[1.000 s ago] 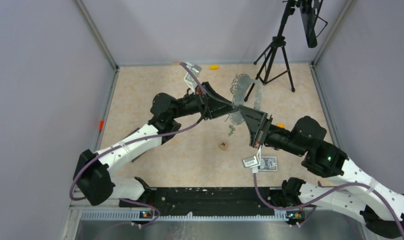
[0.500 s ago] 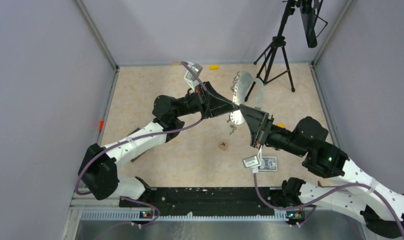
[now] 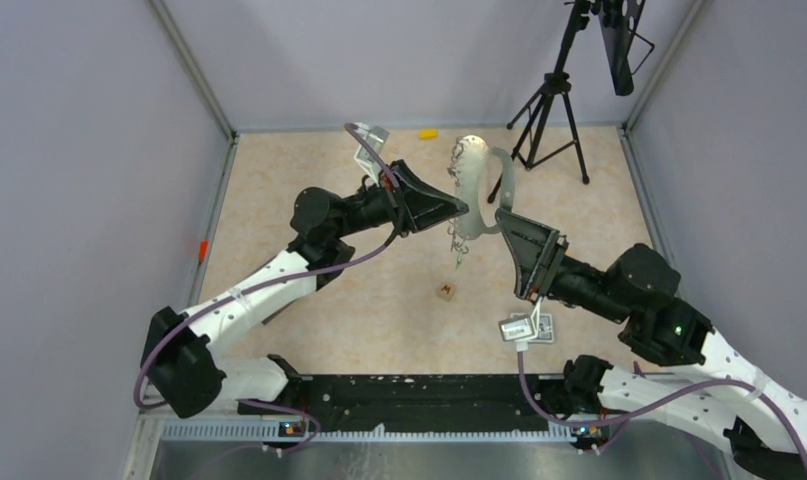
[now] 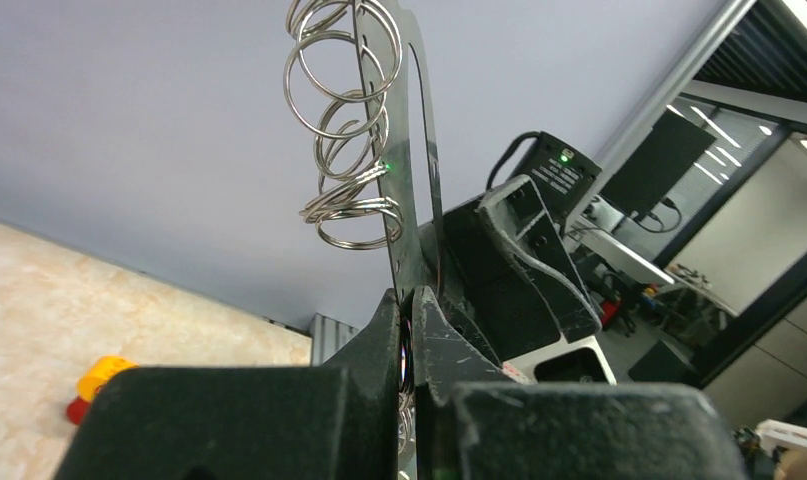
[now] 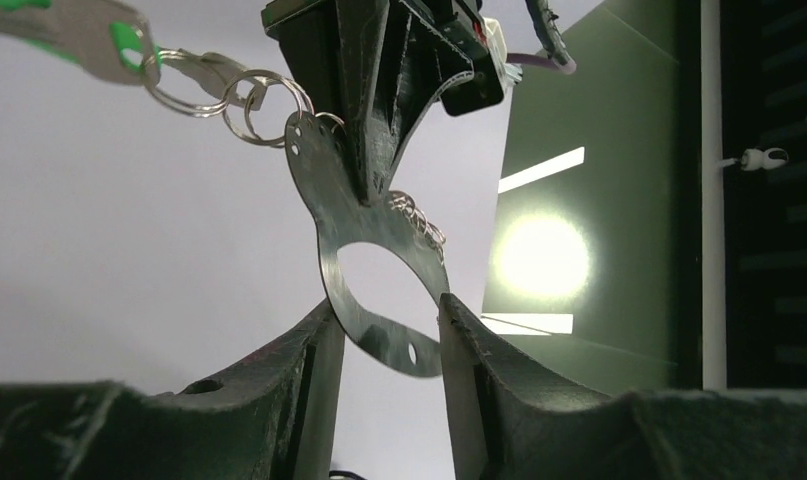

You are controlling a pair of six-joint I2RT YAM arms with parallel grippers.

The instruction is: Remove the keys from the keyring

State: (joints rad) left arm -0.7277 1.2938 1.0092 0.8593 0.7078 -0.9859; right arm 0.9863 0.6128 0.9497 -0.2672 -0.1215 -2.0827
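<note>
Released by the right claw (image 3: 500, 213) within the last second, the keyring (image 3: 476, 180) had tilted and shifted toward the far wall. The left claw (image 4: 411, 300) was pressed together on the ring's flat plate and alone carried it above the table (image 3: 279, 170). The right claw's fingers (image 5: 314, 350) stood spread, with the ring's lower rim in the gap between them; whether it touched either finger could not be told. The keys (image 3: 460, 250) dangled below the plate on small wire rings (image 4: 344, 130), the green key (image 5: 99, 35) among them.

To do this step well, the right claw likely needed to re-aim at one key or its wire ring and work it off while the left held the plate steady. The bunched wire rings crowded the holes and could snag. A brown cube (image 3: 446, 291) lay on the table below the keys. The tripod (image 3: 549, 100) and a yellow bit (image 3: 428, 133) stood well apart.
</note>
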